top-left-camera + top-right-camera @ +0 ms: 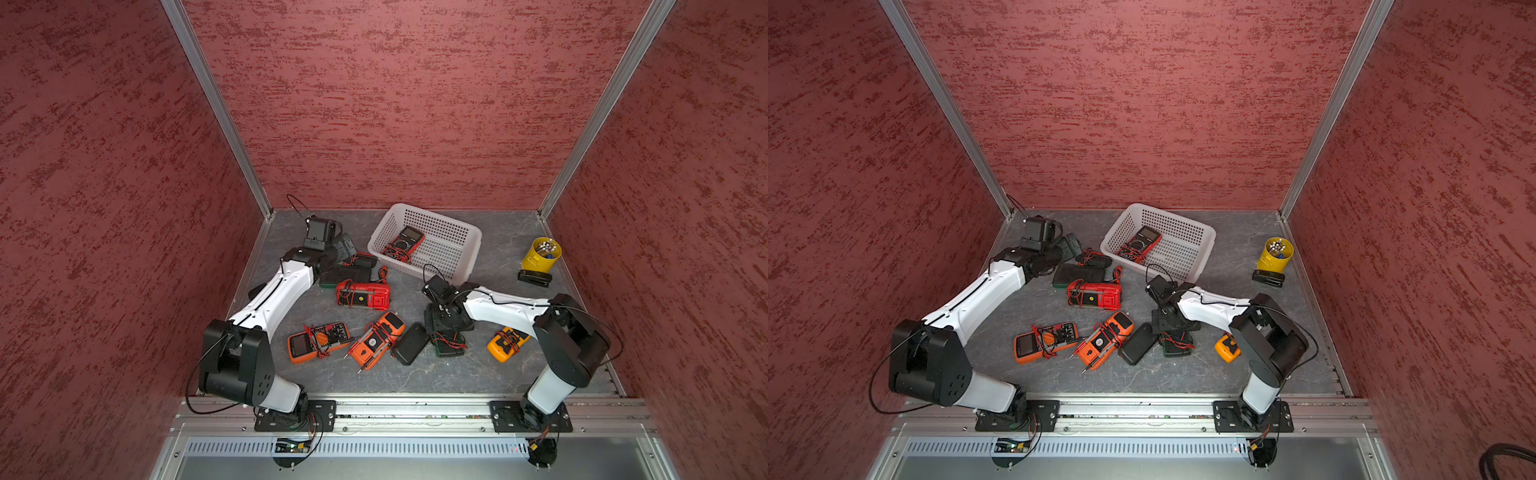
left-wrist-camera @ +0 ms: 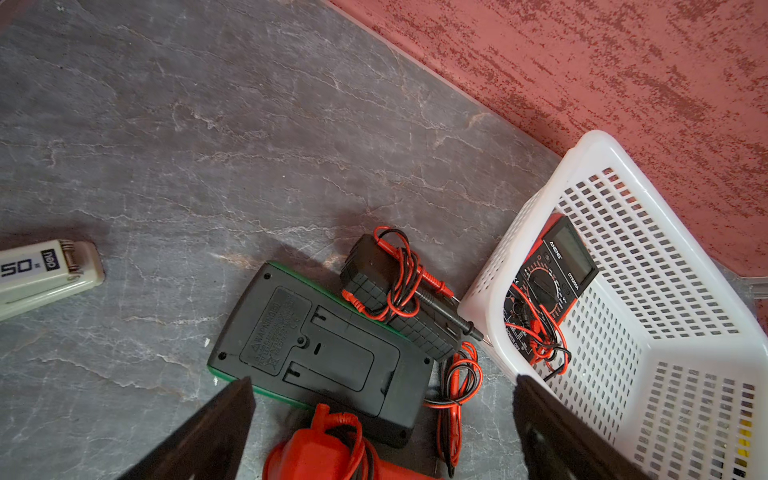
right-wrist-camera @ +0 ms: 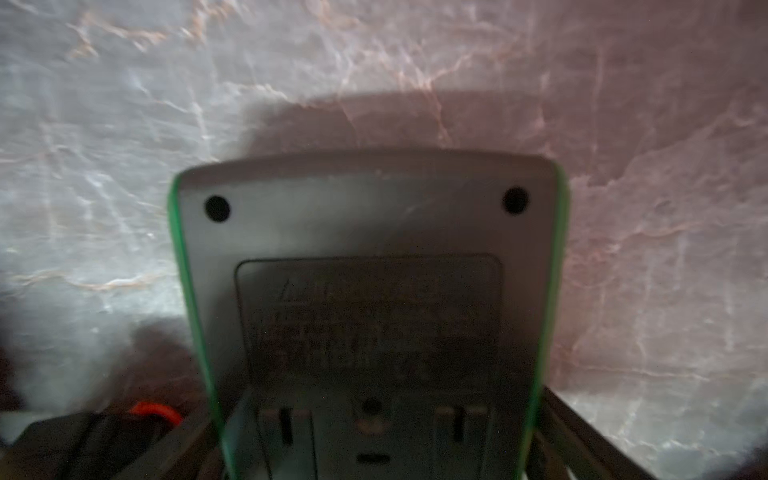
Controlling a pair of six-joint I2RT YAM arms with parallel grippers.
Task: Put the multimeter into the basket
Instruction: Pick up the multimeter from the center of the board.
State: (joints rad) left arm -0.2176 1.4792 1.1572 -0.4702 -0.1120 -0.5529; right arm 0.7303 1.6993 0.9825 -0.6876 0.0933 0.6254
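Note:
A face-down multimeter [image 3: 365, 232] with a dark back and green edges lies on the grey table, seen in both top views [image 1: 449, 350] [image 1: 1177, 348]. My right gripper [image 3: 378, 405] [image 1: 442, 332] reaches down over it, one finger [image 3: 557, 415] against each green side. The white perforated basket [image 1: 440, 226] [image 2: 648, 307] stands at the back with a red-and-black multimeter [image 1: 405, 243] [image 2: 552, 274] inside. My left gripper [image 2: 384, 378] [image 1: 347, 245] hangs open, holding nothing, left of the basket above another green-edged meter [image 2: 324, 349].
Loose on the table are a red meter [image 1: 363, 294], two orange meters [image 1: 318, 340] [image 1: 376, 338], a black case [image 1: 411, 343] and a yellow meter [image 1: 507, 343]. A yellow cup [image 1: 540, 253] and a black stapler [image 1: 535, 277] stand at the right wall.

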